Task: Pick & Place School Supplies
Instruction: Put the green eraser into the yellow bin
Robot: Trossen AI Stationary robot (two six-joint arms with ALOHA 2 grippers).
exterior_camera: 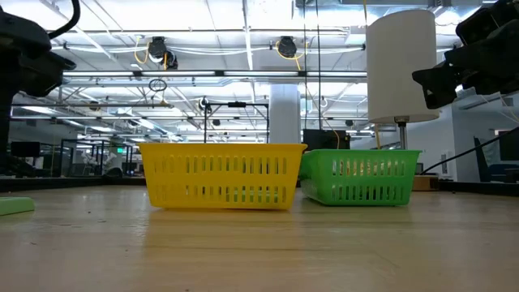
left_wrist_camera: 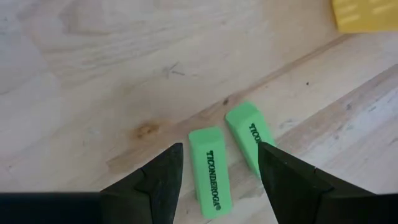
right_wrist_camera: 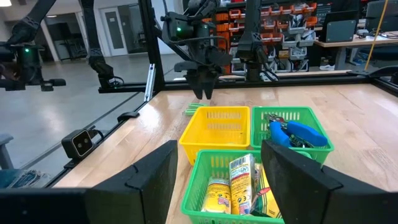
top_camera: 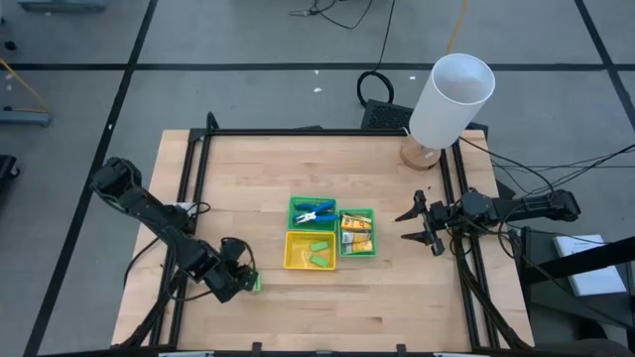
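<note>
1. Two green sticks sit right under my left wrist cam, flat on the bare wood, side by side and a little splayed, both printed with dark lettering.
2. Left gripper hangs over them near the table's front-left, jaws apart, nothing in them. One stick lies in the gap between the fingers; the other is partly tucked behind one finger, and I can't tell if it's touching.
3. Right gripper waits out at the right side of the table, jaws spread too, holding nothing.
4. Middle of the table: yellow tray has green sticks in it, just beside the left gripper.
5. Green tray behind it holds the blue-handled pliers.
6. Another green tray next to those has the yellow-orange packets.
7. White cylinder stands at the far right corner.
</note>
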